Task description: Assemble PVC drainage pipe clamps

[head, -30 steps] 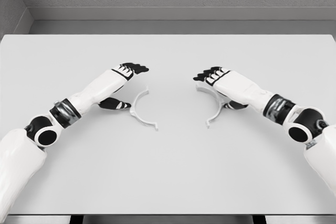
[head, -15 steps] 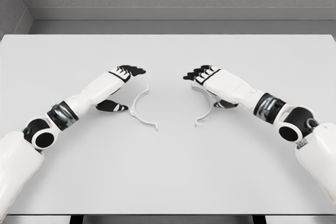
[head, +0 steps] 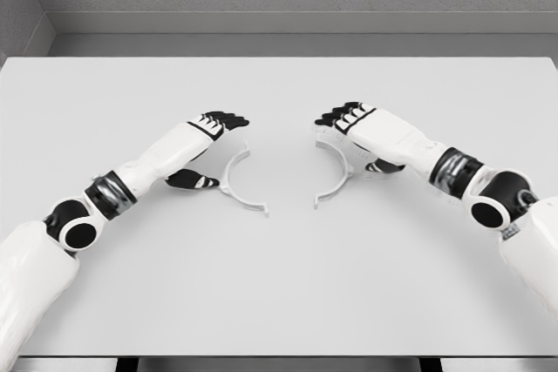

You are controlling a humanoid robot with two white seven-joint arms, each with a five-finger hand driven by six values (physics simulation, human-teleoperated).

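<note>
Two white half-ring clamp pieces lie on the white table with their open sides facing each other. The left clamp half curves from beside my left hand down to a small tab near the middle. That hand's curled fingers sit over its upper end, and the thumb rests just outside the arc. The right clamp half mirrors it. My right hand cups it, with fingers over the top end and the thumb behind the arc. A narrow gap separates the two lower tabs.
The table's far edge stands clear of a grey wall at the back. Both forearms lie low over the table, angling in from the lower corners.
My right hand has slid the right clamp half leftward, toward the centre. The left hand and its half have shifted slightly right. The gap between the halves has narrowed.
</note>
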